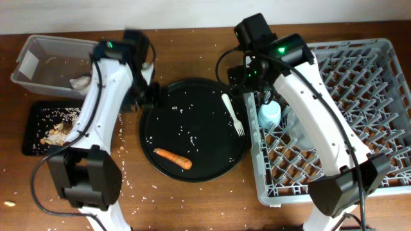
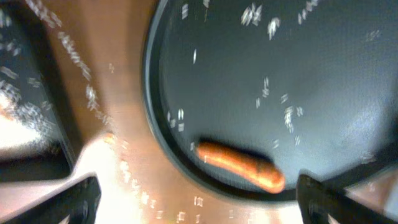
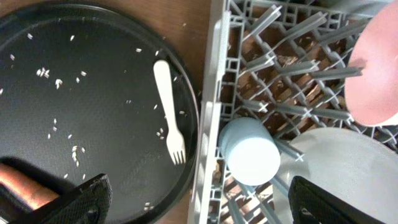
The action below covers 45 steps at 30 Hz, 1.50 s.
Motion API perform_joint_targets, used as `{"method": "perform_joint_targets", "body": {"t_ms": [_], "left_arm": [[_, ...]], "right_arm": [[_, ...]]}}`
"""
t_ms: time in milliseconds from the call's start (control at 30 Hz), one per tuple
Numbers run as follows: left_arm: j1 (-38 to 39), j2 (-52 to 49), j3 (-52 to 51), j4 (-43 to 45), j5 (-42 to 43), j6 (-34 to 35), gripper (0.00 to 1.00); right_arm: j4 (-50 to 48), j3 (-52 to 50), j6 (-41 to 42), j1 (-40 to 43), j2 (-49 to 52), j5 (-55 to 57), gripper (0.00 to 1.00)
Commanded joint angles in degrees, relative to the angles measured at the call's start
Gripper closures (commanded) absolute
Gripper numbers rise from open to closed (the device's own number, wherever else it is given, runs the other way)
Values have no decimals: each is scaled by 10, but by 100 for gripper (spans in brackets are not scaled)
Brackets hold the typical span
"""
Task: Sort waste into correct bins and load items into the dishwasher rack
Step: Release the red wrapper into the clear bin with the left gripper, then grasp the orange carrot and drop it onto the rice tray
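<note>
The orange carrot point(image 1: 172, 157) lies at the front of the large round black tray point(image 1: 192, 86), with the white plastic fork point(image 1: 232, 114) at the tray's right and loose rice scattered on it. My left gripper point(image 1: 145, 96) hovers open and empty over the tray's left rim; the carrot point(image 2: 239, 165) shows ahead of its jaws point(image 2: 199, 208). My right gripper point(image 1: 247, 76) is open and empty over the dishwasher rack's point(image 1: 359, 58) left edge. The rack holds the blue cup point(image 3: 250, 151), pink bowl point(image 3: 376, 74) and plate point(image 3: 339, 177). The fork point(image 3: 169, 109) also shows in the right wrist view. The red wrapper is out of view.
The clear tub point(image 1: 45, 54) at the back left holds a crumpled tissue point(image 1: 80, 82). The shallow black tray point(image 1: 35, 138) in front of it holds rice and brown scraps. Rice grains are scattered over the wooden table point(image 1: 192, 205).
</note>
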<state>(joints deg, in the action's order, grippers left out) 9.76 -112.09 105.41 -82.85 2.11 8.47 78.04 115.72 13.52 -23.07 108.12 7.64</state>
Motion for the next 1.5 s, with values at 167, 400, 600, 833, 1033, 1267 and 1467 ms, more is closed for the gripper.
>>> {"method": "perform_joint_targets", "body": {"t_ms": [167,400,600,833,1033,1267,1467], "left_arm": [[36,129,-329,247,82,114,1],[94,127,-382,267,91,127,1],[93,118,-398,271,88,110,1],[93,52,-398,288,90,110,1],[93,52,-398,315,55,110,38],[91,52,-386,318,22,96,66],[91,52,-345,308,-11,82,82]], "right_arm": [[11,5,4,30,-1,5,10],[22,5,4,30,-1,5,10],[25,5,4,30,-1,3,10],[30,5,4,30,-1,3,10],[30,5,4,30,-1,3,10],[30,5,4,30,-1,3,10],[30,5,4,30,-1,3,10]]}}
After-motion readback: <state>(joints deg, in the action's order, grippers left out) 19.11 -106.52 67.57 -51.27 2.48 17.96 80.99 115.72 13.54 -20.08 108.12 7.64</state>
